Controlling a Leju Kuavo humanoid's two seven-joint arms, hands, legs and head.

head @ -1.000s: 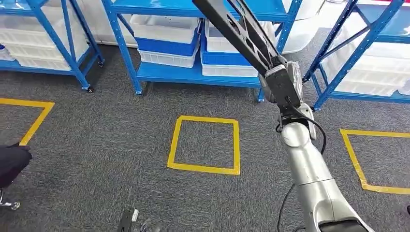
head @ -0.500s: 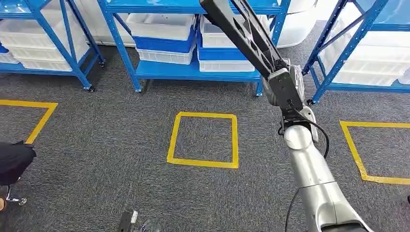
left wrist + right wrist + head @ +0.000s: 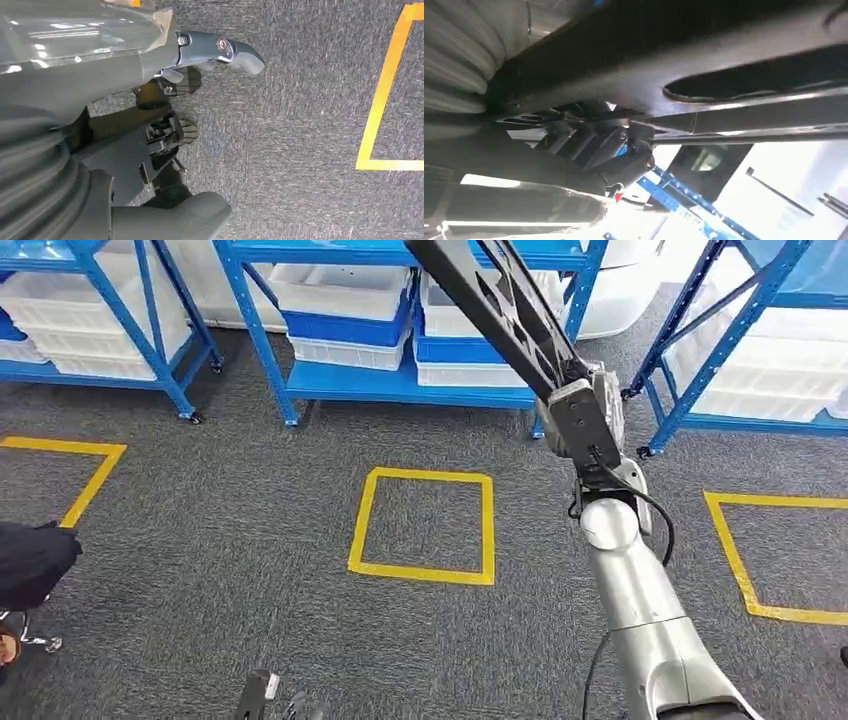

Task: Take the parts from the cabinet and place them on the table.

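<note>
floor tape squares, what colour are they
Yellow. The tape squares stand out on the dark grey carpet, clearest in the head view.

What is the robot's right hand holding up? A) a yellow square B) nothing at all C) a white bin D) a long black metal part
D: the right robot hand grips a long black metal part, which slants up from the wrist in front of the blue shelves in the head view.
</note>
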